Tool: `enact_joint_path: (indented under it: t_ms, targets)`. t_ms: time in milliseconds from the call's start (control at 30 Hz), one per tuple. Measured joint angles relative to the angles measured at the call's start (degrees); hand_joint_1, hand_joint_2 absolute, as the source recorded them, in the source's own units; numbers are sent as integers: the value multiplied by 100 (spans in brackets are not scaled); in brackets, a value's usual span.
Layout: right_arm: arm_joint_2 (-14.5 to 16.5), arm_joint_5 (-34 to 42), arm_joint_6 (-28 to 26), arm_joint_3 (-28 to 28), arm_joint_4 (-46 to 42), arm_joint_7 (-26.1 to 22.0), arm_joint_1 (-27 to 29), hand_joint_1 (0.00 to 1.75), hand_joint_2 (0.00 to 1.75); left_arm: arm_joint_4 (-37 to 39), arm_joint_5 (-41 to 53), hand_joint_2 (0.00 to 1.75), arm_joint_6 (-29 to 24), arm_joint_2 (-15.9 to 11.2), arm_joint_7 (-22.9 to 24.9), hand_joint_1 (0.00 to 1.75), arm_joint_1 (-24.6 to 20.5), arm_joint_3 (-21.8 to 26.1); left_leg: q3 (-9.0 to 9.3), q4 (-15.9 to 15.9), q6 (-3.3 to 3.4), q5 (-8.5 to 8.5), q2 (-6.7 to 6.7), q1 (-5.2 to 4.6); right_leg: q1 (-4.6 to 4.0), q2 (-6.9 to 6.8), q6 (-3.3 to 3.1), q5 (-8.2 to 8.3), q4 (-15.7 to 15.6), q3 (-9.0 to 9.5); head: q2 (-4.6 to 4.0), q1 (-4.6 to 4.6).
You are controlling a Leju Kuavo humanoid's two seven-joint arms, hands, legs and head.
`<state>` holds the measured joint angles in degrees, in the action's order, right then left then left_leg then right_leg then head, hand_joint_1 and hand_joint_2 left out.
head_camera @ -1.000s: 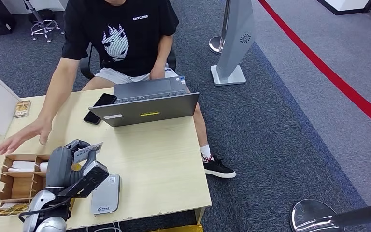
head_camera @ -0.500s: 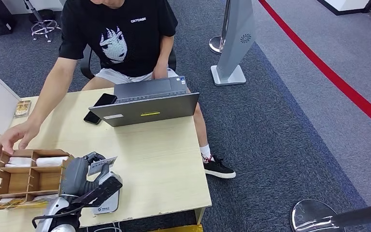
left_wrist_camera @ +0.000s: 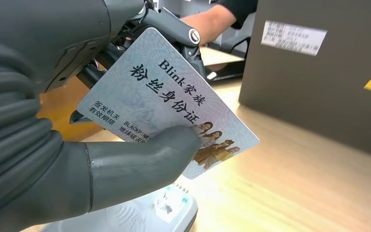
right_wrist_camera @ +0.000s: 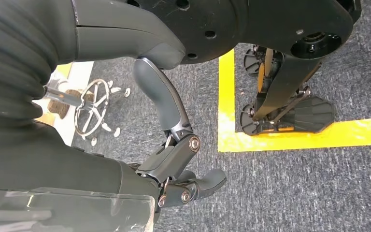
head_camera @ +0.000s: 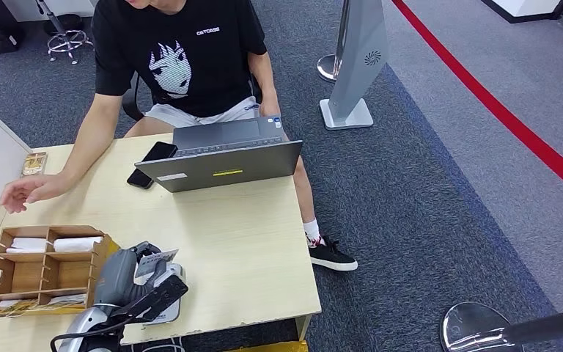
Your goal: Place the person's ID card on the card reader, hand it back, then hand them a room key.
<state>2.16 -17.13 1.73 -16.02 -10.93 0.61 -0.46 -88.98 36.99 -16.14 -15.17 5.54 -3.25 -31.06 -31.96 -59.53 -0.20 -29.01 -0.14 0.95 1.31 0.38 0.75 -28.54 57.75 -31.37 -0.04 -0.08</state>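
ID card [left_wrist_camera: 166, 104], pale blue-white plastic with black printed characters and a small group photo at one corner, is sitting pinched in the left hand [head_camera: 128, 273]: thick grey thumb [left_wrist_camera: 140, 162] pressing one face, darker fingers [left_wrist_camera: 174, 31] backing the other. In the head view the card [head_camera: 156, 261] is sticking out on the far side of the hand, tilted, face partly up.

Card is hanging directly over the light grey rounded card reader [left_wrist_camera: 147, 215] with a gap showing between them, so not touching. From the head view the reader [head_camera: 163, 308] is lying flat at the near edge of the light wooden table [head_camera: 234, 242], mostly covered by the hand and forearm.

Brown wooden compartment organiser [head_camera: 44, 268] is standing just left of the hand, white rolled items lying in its far cells. Grey open laptop [head_camera: 223, 158] is sitting at the far side of the table, two dark phones [head_camera: 152, 163] just left of it.

Person in a black printed T-shirt [head_camera: 179, 55] is sitting beyond the table, one hand [head_camera: 26, 192] reaching over the far-left part of the tabletop, well apart from the card.

Right hand [right_wrist_camera: 174, 159] is hanging over dark grey carpet [right_wrist_camera: 290, 193] near yellow floor tape [right_wrist_camera: 280, 137], fingers loosely curled and apart, holding nothing.
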Motion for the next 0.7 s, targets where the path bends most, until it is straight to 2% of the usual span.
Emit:
enact_joint_path:
  t_ms: [333, 700]
  targets:
    - [1, 36, 2, 0, 16, 0, 13, 0, 175, 127, -27, 175, 113, -7, 115, 175, 307, -2, -1, 0, 0, 0, 0, 0, 0, -1, 2, -1, 0, -1, 0, 1]
    - [1, 34, -3, 0, 25, 0, 14, 0, 175, 354, -5, 175, 173, 11, 132, 175, 313, -56, 0, 0, 1, 0, -5, 0, 0, -6, 2, -1, 0, 3, 0, 0]
